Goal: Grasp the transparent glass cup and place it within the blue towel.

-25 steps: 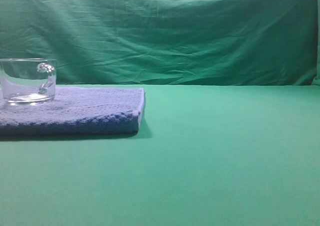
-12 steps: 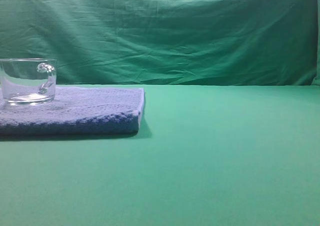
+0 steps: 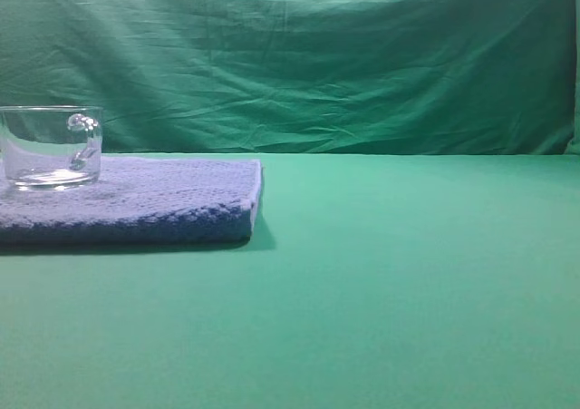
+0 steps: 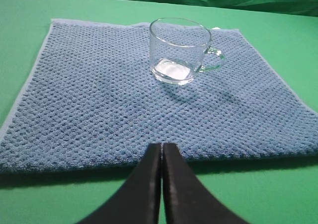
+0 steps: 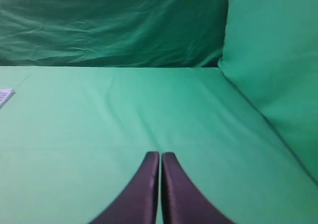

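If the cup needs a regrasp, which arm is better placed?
Left, probably. Its wrist view faces the transparent glass cup standing upright on the blue towel, the shut left gripper at the towel's near edge. The right gripper faces bare green cloth, no cup in view.
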